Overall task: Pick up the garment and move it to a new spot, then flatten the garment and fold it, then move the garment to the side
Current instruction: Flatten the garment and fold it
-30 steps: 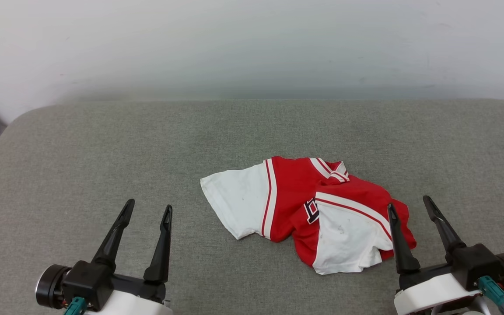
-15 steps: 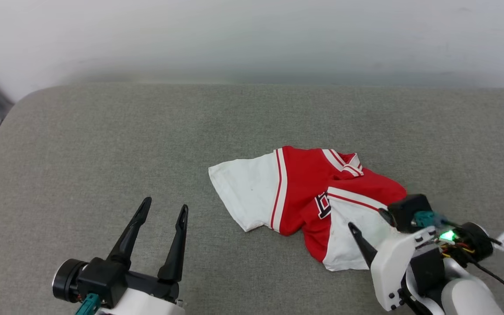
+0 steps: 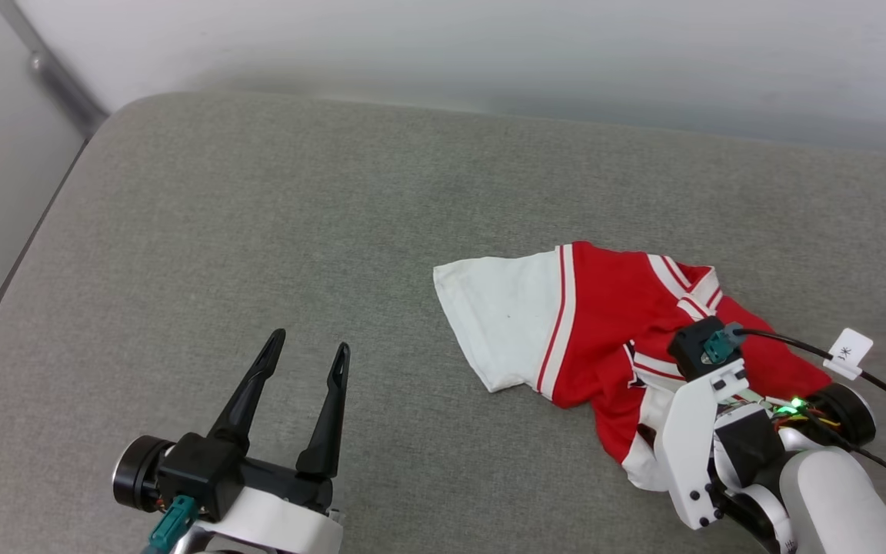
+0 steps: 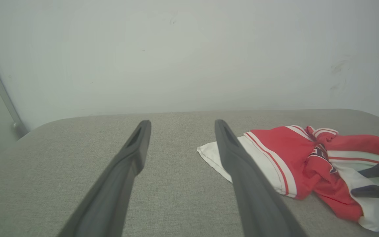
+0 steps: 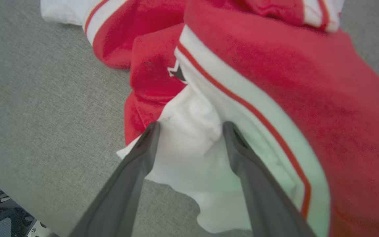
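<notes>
Plenty to go wrong from there. Found the shirt [image 3: 604, 308] crumpled on the right side of the grey surface [image 3: 258, 231]. Had the right end effector [image 5: 191, 126] spread just over its bunched white cloth, pinching nothing; had the left end effector [image 3: 311, 342] spread too, empty and well apart from the shirt. Could have caught only one loose layer on closing, then lifted the shirt lopsided, dragged it, or dropped it mid-move.

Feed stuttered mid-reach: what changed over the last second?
The right gripper swung down over the crumpled red jersey shirt with white sleeves, its open fingers astride the near sleeve; nothing grasped yet. The shirt lies as before; the left gripper stays open. The head camera turned.
</notes>
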### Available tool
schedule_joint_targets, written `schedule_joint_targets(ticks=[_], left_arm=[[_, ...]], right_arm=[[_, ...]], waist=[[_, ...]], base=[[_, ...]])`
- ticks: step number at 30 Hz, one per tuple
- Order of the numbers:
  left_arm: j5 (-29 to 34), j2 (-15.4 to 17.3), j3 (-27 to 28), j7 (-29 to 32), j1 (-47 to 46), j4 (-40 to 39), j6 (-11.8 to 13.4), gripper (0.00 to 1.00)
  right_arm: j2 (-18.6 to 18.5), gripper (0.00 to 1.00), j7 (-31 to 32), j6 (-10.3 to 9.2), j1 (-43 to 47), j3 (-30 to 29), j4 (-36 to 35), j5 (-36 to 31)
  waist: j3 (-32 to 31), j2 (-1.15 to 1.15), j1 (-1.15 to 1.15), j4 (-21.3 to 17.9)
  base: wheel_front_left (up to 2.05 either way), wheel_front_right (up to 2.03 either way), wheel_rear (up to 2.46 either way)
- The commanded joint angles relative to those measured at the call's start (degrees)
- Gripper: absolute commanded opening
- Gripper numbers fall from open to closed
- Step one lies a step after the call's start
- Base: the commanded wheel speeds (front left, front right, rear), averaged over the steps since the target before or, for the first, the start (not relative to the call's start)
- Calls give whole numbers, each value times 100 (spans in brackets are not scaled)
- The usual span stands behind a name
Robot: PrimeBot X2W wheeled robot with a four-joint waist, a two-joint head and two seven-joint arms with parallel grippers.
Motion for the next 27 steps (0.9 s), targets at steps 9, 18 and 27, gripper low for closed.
schedule_joint_targets(ticks=[9, 18, 27], left_arm=[[7, -26, 27, -15, 38, 78, -13, 100], [-32, 27, 72, -15, 97, 79, -15, 100], [-11, 50, 117, -15, 42, 39, -15, 100]], right_arm=[[116, 0, -207, -3, 80, -55, 300, -88], [-13, 0, -416, -4, 319, -267, -700, 411], [4, 0, -147, -3, 925, -1545, -1755, 750]], waist=[[7, 0, 0, 66], [-190, 0, 0, -510], [-148, 0, 0, -959]], base=[[0, 0, 0], [0, 0, 0], [0, 0, 0]])
